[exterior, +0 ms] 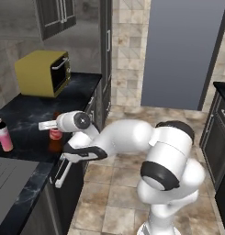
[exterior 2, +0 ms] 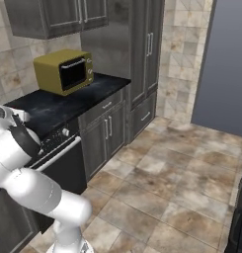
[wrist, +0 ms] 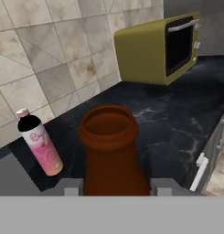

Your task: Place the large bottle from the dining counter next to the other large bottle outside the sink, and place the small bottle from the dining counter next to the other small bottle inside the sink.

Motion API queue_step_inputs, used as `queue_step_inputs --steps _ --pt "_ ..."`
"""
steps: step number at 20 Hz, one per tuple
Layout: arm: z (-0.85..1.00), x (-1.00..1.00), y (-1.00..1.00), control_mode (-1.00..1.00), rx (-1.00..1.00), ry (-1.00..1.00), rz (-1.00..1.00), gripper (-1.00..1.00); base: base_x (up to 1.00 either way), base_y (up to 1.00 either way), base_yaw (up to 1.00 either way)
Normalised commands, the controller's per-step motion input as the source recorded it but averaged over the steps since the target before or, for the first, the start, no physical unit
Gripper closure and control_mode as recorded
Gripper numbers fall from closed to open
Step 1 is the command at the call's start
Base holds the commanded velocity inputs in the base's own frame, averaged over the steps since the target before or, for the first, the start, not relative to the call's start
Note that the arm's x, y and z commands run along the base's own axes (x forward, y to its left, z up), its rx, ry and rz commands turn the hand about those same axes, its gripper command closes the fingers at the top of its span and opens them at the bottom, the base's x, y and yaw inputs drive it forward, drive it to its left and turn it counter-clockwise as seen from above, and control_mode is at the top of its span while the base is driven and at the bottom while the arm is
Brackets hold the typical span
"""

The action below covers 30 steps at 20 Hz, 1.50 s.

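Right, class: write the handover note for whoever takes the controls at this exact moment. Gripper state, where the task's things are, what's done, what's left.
Gripper: shut on the brown bottle's neck, holding it upright over the black counter.
Pink bottle: standing on that counter near the wall, apart from the brown one. The sink's edge lies beside it.
Yellow microwave: further back on the same counter.
Done: brown bottle brought over.
Left: set it down beside the pink bottle and release; the small bottle is in plain sight.

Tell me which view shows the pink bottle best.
The hand view: the pink bottle stands whole and close on the counter, pale cap and label clear, beside the brown bottle. The left base view shows it small near the left edge. The right base view gives nothing useful of it.
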Motion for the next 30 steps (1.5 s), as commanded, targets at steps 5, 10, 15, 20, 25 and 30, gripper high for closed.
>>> queue_step_inputs --steps 5,10,15,20,25,30 --pt "-0.04 0.0 0.47 -1.0 -0.04 0.0 0.04 1.0 0.0 0.0 0.0" --pt "-0.06 0.0 0.42 -1.0 -0.04 0.0 0.03 1.0 0.0 0.0 0.0" --pt "-0.07 0.0 0.37 -1.0 -0.04 0.0 0.02 1.0 0.0 0.0 0.0" --pt "-0.19 0.0 0.25 -1.0 -0.05 -0.01 0.01 1.0 0.0 0.0 0.0" --pt "-0.38 0.0 0.06 -1.0 -0.04 0.0 0.0 1.0 0.0 0.0 0.0" --pt "-0.39 0.0 0.02 -1.0 -0.02 0.0 0.0 1.0 0.0 0.0 0.0"
